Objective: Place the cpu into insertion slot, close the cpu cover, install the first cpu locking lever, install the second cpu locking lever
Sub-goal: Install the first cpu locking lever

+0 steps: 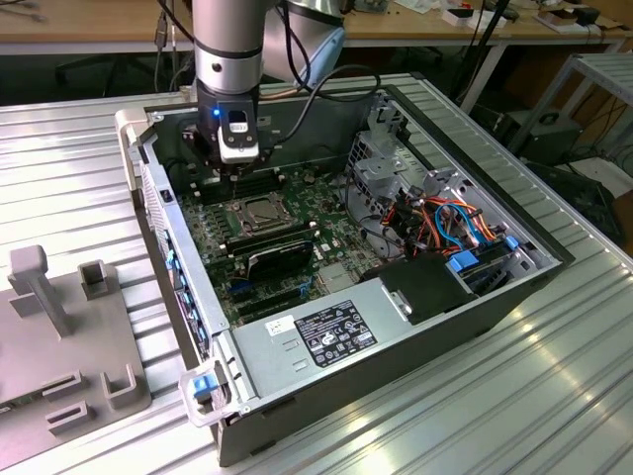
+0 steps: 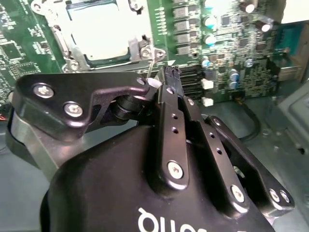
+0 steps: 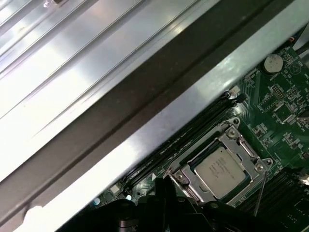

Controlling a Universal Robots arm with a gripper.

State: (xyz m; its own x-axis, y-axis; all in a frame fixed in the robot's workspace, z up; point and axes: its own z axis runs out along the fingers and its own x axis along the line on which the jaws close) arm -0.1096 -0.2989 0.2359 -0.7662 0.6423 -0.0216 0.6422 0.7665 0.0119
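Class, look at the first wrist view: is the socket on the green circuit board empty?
No, a silvery square chip lies inside the socket, with the socket's metal rim all around it.

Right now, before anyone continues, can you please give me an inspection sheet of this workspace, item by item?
Surface: ribbed metal table, with an open computer case on it.
Job's things: cpu is seated and the cpu cover looks down over it; one locking lever stands raised.
Clutter: grey fixture block beside the case, on the exterior view's left.
Grippers: gripper low inside the case, at the raised lever.
Cables: orange and blue cables inside the case, away from the cpu.
Surroundings: wooden benches behind.
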